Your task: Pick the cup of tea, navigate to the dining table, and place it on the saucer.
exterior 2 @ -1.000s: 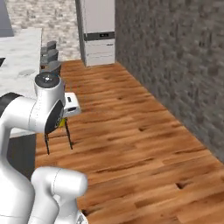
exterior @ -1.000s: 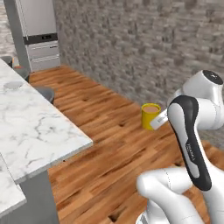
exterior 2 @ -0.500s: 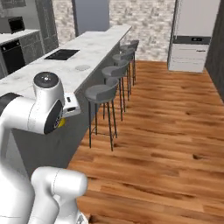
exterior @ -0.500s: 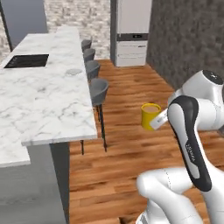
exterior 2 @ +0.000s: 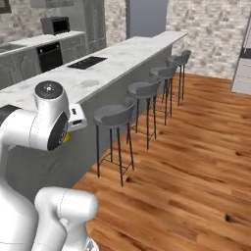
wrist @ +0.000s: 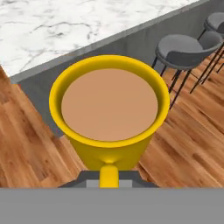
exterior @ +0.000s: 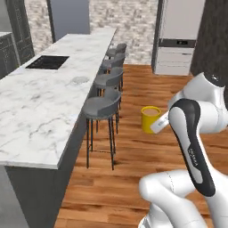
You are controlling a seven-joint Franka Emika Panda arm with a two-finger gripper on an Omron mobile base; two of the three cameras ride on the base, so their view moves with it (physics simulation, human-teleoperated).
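Note:
The cup of tea (exterior: 151, 118) is a small yellow mug with brown liquid at its top, held up in the air over the wood floor. My gripper (exterior: 160, 125) is shut on its handle side. In the hand view the cup (wrist: 109, 111) fills the middle, its handle pointing down into the gripper (wrist: 109, 181). The dining table (exterior: 42, 111) is a long white marble counter to the cup's left. The saucer (exterior: 80, 80) lies on it, a small pale round dish past the middle; it also appears as the saucer (exterior 2: 90, 84) in the right base view.
A black cooktop (exterior: 46, 62) is set into the table beyond the saucer. Several grey bar stools (exterior: 103, 107) line the table's right side, between it and the cup. A fridge (exterior: 178, 38) stands at the back right. Open wood floor (exterior 2: 196, 162) stretches to the right.
Both base views have swung round, so the camera moved: the stone wall has given way to the long table and its stools. The cup stays held in the shut gripper.

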